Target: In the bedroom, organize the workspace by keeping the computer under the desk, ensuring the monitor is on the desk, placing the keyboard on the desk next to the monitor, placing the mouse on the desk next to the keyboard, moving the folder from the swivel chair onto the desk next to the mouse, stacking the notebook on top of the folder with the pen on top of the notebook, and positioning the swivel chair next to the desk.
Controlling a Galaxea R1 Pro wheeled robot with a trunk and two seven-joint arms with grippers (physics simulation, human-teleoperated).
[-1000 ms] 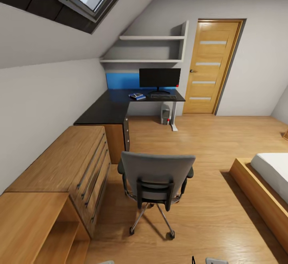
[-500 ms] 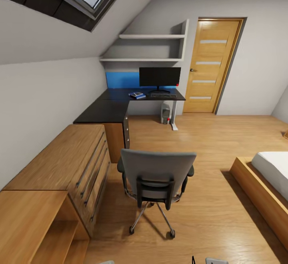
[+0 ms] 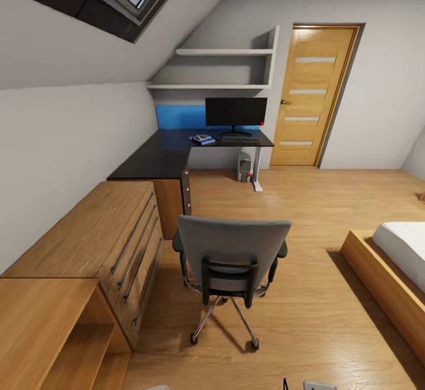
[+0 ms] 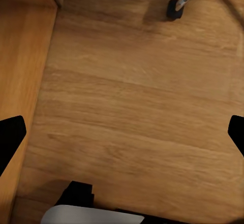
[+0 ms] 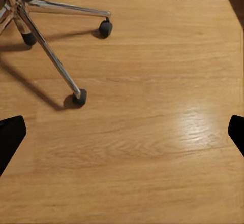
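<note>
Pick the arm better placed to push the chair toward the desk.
Probably right: the right gripper looks onto more of the chair base, while the left gripper hangs beside the cabinet.

Glossy black desk (image 3: 154, 163) bearing monitor (image 3: 235, 112), keyboard (image 3: 241, 139), and blue folder (image 3: 202, 139).

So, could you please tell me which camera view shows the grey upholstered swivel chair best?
The head view: the grey upholstered swivel chair appears whole, backrest toward the camera. The right wrist view catches its metal legs and casters; the left wrist view, one caster.
</note>
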